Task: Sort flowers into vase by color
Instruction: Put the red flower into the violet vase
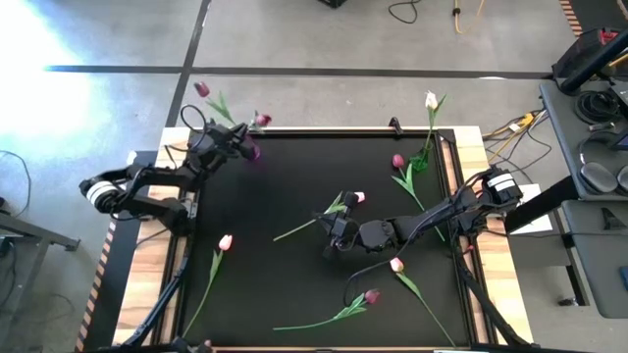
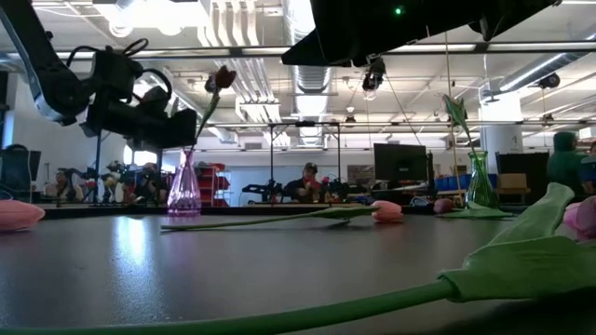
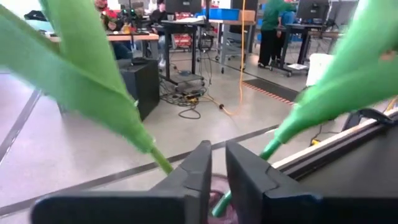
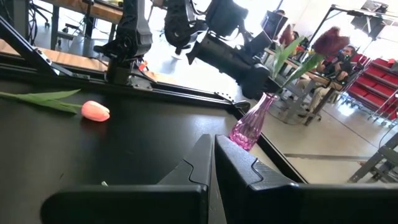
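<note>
A purple glass vase stands at the table's far left and holds two dark magenta tulips, whose stems lean out of its neck. My left gripper hovers just above that neck, nearly shut with nothing held in the narrow gap. My right gripper is shut near the table's middle, low over the table and beside a pink tulip lying flat. A green vase at the far right holds a white tulip. My left gripper comes from above the purple vase's neck, with a magenta tulip's green stem passing behind its fingers. The fingers hide part of the stem. The stem's lower end goes into the vase and the flower leans upward.
More tulips lie flat on the black mat: pink ones at near left and near right, magenta ones beside the green vase and near the front edge. People and desks show in the room beyond.
</note>
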Robot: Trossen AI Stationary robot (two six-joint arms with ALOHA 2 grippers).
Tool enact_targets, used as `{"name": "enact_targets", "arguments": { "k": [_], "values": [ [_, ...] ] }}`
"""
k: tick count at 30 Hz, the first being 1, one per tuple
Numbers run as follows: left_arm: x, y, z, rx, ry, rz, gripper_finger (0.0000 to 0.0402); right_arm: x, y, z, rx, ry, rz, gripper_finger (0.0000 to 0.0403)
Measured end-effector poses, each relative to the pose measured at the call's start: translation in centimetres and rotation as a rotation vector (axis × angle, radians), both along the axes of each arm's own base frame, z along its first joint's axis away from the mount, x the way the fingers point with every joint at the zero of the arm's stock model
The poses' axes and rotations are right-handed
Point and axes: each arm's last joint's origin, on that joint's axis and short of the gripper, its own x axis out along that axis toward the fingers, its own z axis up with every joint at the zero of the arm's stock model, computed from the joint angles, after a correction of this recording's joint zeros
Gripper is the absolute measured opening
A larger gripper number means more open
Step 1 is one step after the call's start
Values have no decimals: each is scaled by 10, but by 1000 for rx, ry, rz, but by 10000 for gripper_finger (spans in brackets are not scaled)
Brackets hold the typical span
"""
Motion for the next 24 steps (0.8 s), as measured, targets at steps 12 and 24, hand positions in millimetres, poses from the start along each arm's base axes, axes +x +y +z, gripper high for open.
{"name": "enact_targets", "arguments": {
  "k": [12, 24],
  "values": [
    [-13, -20, 4, 44, 60, -22, 126, 1, 0, 2, 2, -8, -1, 13],
    [-19, -27, 14, 76, 162, -19, 126, 2, 1, 4, -11, -8, 1, 13]
  ]
}}
